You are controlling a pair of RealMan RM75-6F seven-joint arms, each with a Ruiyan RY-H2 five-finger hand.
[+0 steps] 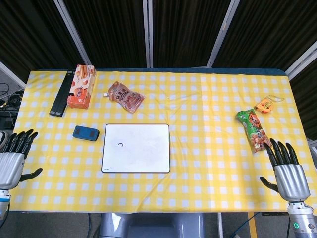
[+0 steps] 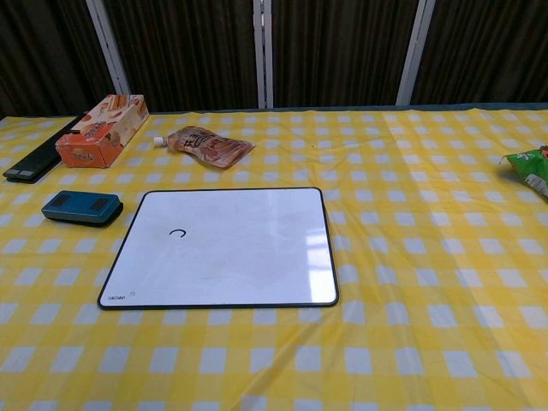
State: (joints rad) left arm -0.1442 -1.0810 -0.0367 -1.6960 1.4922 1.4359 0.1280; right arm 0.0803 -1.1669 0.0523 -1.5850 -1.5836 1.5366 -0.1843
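I am holding my left hand (image 1: 12,161) at the table's near left edge, fingers spread wide and holding nothing; the eraser (image 1: 85,133) is lying nearest it, just left of the whiteboard (image 1: 136,148). My right hand (image 1: 287,171) is hovering at the near right edge, fingers wide too, just below the green packet (image 1: 253,130). I am judging that any grasp should start from above, fingers straddling the thing evenly.
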